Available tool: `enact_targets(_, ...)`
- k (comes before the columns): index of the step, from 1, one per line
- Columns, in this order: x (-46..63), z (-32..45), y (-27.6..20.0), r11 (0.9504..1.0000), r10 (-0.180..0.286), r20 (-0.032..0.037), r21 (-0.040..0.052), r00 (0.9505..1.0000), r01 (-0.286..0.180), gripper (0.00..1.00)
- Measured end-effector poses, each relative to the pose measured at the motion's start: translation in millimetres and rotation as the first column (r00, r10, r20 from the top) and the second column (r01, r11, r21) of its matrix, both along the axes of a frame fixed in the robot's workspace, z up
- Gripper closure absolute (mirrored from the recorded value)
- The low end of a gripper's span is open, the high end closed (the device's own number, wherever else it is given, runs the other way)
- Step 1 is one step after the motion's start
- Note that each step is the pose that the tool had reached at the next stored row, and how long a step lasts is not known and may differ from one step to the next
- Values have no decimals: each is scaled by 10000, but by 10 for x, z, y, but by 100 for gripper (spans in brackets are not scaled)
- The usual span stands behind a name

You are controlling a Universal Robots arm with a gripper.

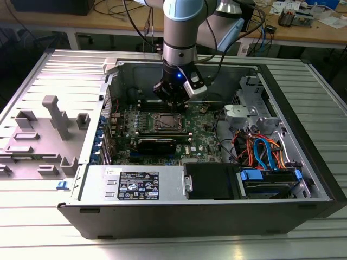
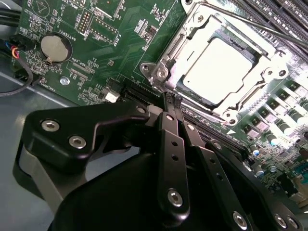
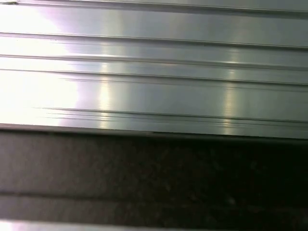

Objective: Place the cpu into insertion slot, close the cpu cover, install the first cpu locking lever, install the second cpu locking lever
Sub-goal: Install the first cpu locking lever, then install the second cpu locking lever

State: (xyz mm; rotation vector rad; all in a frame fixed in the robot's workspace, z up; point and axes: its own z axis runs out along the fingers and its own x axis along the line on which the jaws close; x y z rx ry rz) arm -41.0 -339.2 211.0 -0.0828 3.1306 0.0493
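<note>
We find the gripper point(image 2: 171, 100) poised just above the green board point(image 2: 115, 43), beside the slot point(image 2: 219, 67) in the open computer case point(image 1: 303, 179). In the second wrist view the jaws are closed together, tips meeting, with nothing between them. The cpu point(image 2: 222, 61) lies flat in the slot, its bright metal top facing up. The cover point(image 2: 169, 58) appears to lie down around it as a silver frame. A thin lever point(image 2: 269, 30) runs past the far side; whether it is latched, we cannot tell. We judge the cpu light, stiff and fragile, to be held by its edges only. The lever is springy wire, best pushed near its free end.
</note>
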Motion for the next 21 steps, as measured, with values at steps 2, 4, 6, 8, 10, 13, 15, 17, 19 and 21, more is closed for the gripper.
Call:
enact_targets(2, 0, 0, -6, 10000, -2, 0, -1, 10000, 2, 89)
enact_targets(4, 0, 0, -10, 10000, -1, -1, -2, 10000, 1, 89)
enact_targets(6, 0, 0, -10, 10000, -1, -1, -1, 10000, 1, 89)
enact_targets(8, 0, 1, -10, 10000, -2, -1, -2, 10000, 2, 89)
enact_targets(10, 0, 1, -10, 10000, -1, -1, -2, 10000, 1, 89)
enact_targets(13, -1, 0, -13, 10000, 0, 0, -1, 10000, 0, 89)
enact_targets(15, 0, 1, -21, 10000, 1, -1, -2, 10000, -1, 89)
enact_targets(17, -1, 1, -52, 10000, -1, -1, -2, 10000, 1, 89)
enact_targets(19, -1, 0, -84, 10000, -2, 0, -1, 10000, 2, 89)
enact_targets(21, -1, 0, -86, 10000, -1, -1, -2, 10000, 1, 89)
